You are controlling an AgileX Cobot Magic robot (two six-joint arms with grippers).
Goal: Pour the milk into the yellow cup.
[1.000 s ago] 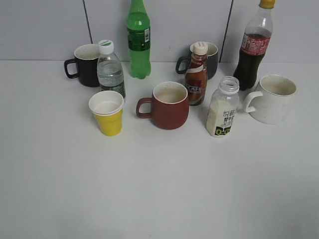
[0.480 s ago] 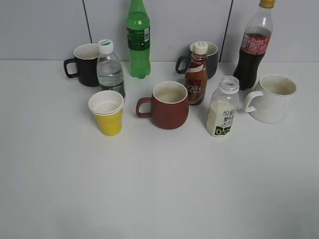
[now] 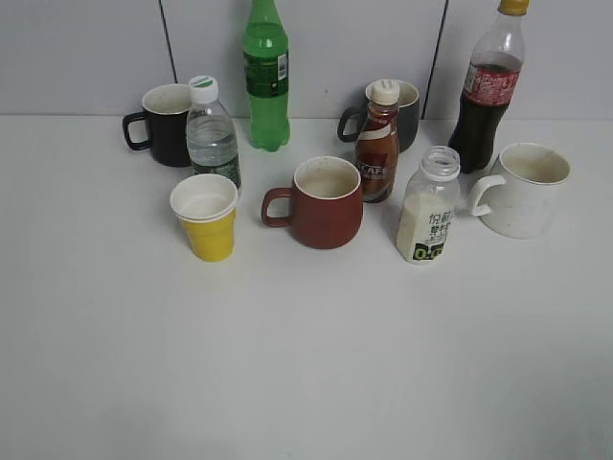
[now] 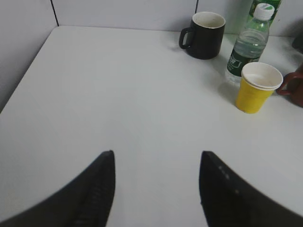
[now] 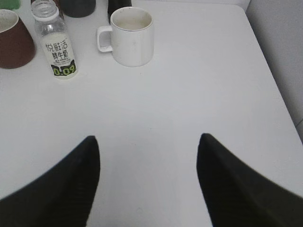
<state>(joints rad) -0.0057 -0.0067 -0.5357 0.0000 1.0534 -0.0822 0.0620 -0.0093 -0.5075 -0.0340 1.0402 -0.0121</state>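
The milk bottle (image 3: 427, 207) stands uncapped and upright on the white table, right of centre; it also shows in the right wrist view (image 5: 54, 45) at the upper left. The yellow cup (image 3: 205, 218) stands upright left of centre, and in the left wrist view (image 4: 256, 87) at the upper right. My left gripper (image 4: 156, 158) is open and empty over bare table, well short of the cup. My right gripper (image 5: 148, 142) is open and empty over bare table, below and right of the milk. Neither gripper shows in the exterior view.
A red-brown mug (image 3: 323, 202) stands between cup and milk. Behind are a coffee bottle (image 3: 377, 144), a water bottle (image 3: 212, 134), a black mug (image 3: 163, 125), a green bottle (image 3: 266, 77), a dark mug (image 3: 407, 113), a cola bottle (image 3: 487, 91) and a white mug (image 3: 525, 190).
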